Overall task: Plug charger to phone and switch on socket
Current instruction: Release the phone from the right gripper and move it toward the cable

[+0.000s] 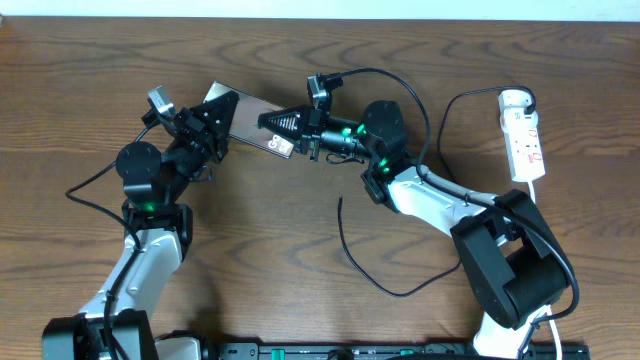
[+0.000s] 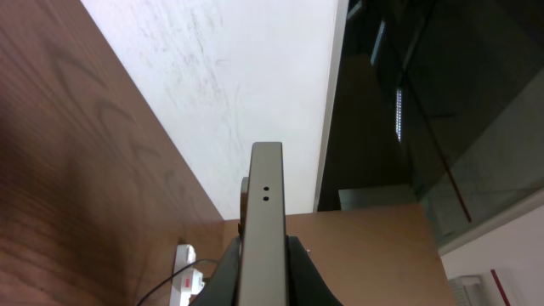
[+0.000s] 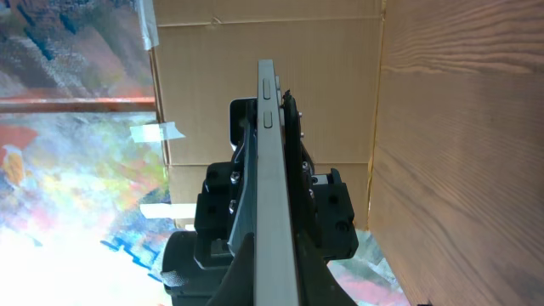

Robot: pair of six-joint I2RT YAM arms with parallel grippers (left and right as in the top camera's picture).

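Between the two grippers, the phone [image 1: 248,112] is held at both ends. The left gripper [image 1: 213,128] is clamped on its left end, and the right gripper [image 1: 272,123] is clamped on the end bearing the white lettering. In each wrist view the phone's thin edge runs out centred between the fingers [image 2: 302,276], without skew. The phone is clear of the table [image 1: 260,260].

Below and right of the right gripper, the charger [image 1: 352,255] lies loose on the wood. Its plug tip [image 1: 340,201] is the end nearest the phone, but apart from it. Far to the right, beyond the right arm, lies the socket [image 1: 522,135].

No charging port can be made out. As a judgement, one gripper should keep a firm, level hold while the other lets go to fetch the limp cable. That cable is best pinched close to its tip, and the holding fingers should leave the port end uncovered.
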